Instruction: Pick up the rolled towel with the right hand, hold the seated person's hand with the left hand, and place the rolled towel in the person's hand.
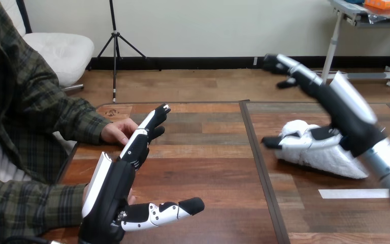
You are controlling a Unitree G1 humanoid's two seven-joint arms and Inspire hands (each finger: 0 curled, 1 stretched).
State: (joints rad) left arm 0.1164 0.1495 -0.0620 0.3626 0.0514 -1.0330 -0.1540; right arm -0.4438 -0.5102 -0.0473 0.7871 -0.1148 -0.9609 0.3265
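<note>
The rolled white towel (330, 157) lies on the table at the right. My right hand (353, 109) hovers over it, open: its fingers (289, 66) point up and away to the left, and its thumb (294, 140) stretches across the towel's near-left side. At the lower left my left hand (114, 190) is open too, fingers straight and pointing away, thumb (167, 211) out to the right. One of the person's hands (117, 131) rests on the table just to the left of my left fingers. A second hand of theirs (86, 192) lies mostly hidden behind my left palm.
A strip of white tape (353, 193) lies on the table in front of the towel. A dark seam (258, 152) runs down the tabletop between the two hands. The person's sleeved arms (25, 203) take up the left edge.
</note>
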